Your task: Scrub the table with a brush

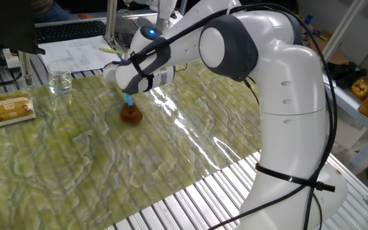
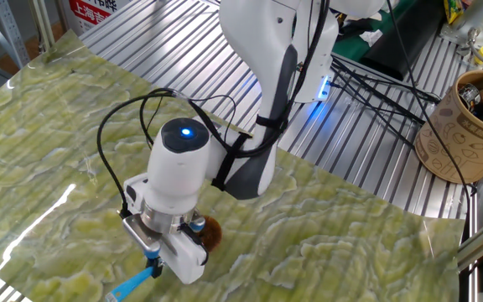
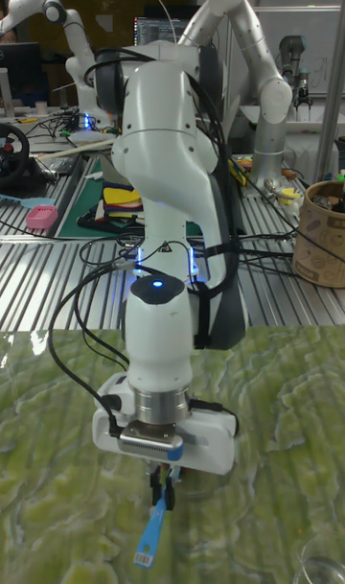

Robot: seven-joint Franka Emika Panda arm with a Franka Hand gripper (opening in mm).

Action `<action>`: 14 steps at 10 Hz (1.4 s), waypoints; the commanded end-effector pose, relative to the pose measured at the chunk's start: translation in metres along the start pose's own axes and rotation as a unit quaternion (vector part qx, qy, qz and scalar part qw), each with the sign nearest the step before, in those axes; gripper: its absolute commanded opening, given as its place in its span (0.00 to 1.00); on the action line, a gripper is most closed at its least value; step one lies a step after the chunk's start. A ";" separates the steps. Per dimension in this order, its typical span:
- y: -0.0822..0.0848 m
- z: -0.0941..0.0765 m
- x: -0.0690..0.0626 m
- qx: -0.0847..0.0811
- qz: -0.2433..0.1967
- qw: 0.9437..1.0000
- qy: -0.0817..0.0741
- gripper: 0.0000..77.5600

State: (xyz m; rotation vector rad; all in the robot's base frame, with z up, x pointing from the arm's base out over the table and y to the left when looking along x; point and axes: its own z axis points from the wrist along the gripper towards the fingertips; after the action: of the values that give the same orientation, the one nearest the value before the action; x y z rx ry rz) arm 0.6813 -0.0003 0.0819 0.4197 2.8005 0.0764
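Note:
The brush [image 1: 131, 114] stands with its reddish-brown bristle head pressed on the yellow-green sheet of the table [image 1: 75, 160]. Its blue handle rises into my gripper [image 1: 130, 96], which is shut on it. In the other fixed view the bristle head [image 2: 211, 234] shows beside the gripper [image 2: 156, 263], and the blue handle end [image 2: 131, 286] sticks out below it over the table [image 2: 334, 243]. In the tall view the handle [image 3: 153, 531] points down toward the camera from the gripper [image 3: 165, 483], above the table [image 3: 287, 431]; the bristle head is hidden there.
A tan box [image 1: 8, 107] lies at the sheet's left edge, and a clear glass [image 1: 61, 82] stands behind it. Papers and a keyboard [image 1: 69, 29] sit at the back. A brown cup [image 2: 464, 126] of tools stands on the bare slats past the robot base [image 2: 304, 59].

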 end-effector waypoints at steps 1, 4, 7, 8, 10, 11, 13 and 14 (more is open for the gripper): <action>0.009 -0.011 0.006 -0.038 0.041 0.997 0.047 0.01; 0.001 -0.003 0.004 -0.021 0.014 1.000 0.017 0.01; -0.018 0.006 -0.005 -0.014 -0.015 1.000 -0.007 0.01; -0.024 0.004 -0.008 0.000 -0.030 0.999 -0.013 0.01; -0.035 -0.001 -0.013 0.010 -0.049 0.999 -0.015 0.01; -0.042 -0.003 -0.016 0.017 -0.065 0.998 -0.017 0.01; -0.062 -0.005 -0.023 0.026 -0.095 0.995 -0.021 0.01; -0.072 -0.006 -0.026 0.028 -0.106 0.994 -0.023 0.01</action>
State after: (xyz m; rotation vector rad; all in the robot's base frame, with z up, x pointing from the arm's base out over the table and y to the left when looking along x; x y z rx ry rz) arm 0.6807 -0.0391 0.0797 0.2685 2.8065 0.0259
